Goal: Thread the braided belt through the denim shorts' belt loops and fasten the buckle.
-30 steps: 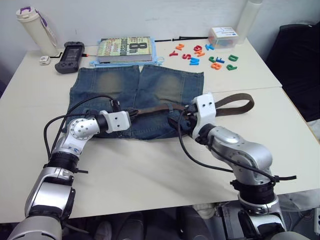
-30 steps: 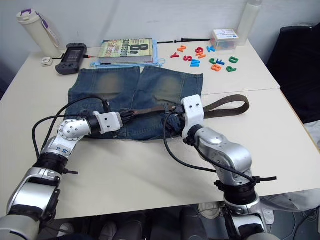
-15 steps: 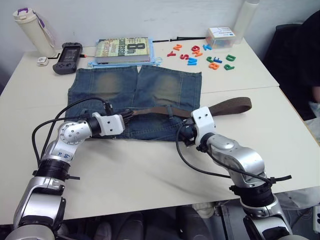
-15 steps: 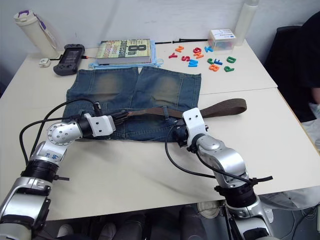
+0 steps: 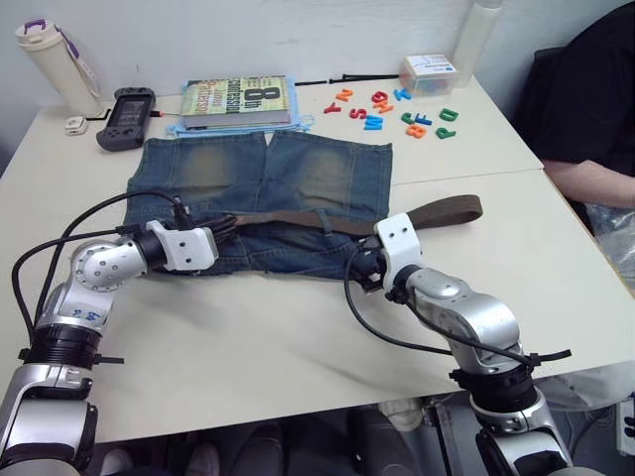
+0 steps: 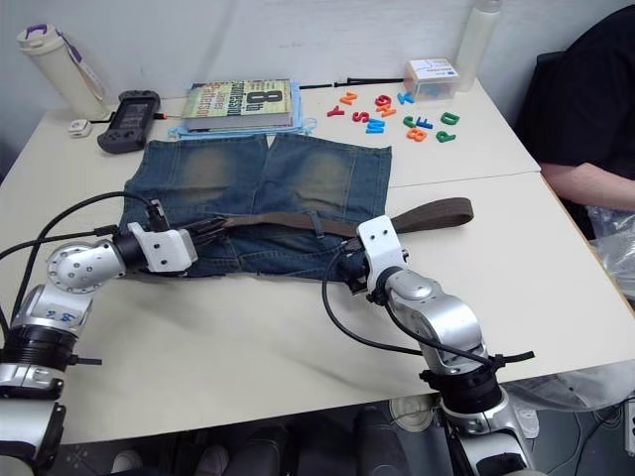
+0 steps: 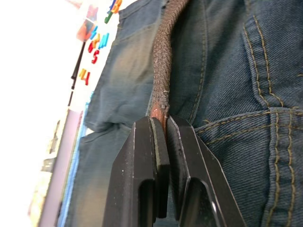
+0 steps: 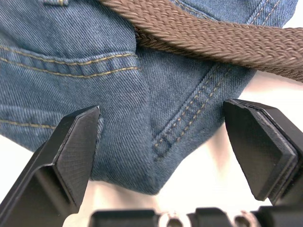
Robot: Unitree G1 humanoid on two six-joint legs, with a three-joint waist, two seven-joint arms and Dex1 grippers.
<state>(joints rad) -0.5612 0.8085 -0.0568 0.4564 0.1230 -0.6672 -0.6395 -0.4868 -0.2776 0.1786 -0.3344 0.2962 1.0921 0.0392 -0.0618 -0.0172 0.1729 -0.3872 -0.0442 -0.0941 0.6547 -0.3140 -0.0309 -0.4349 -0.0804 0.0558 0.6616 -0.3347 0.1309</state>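
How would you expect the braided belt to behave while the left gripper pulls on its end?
The braided belt is probably floppy: it curves across the denim shorts and loops back past their edge. Its woven surface likely grips rather than slips, and the left gripper pinches its tan tip. The shorts may drag along with it.

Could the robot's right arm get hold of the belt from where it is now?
Probably yes. The right gripper is open at the corner of the shorts, and the belt lies bare just past its fingertips with nothing covering it. The left gripper is already shut on the belt's tip.
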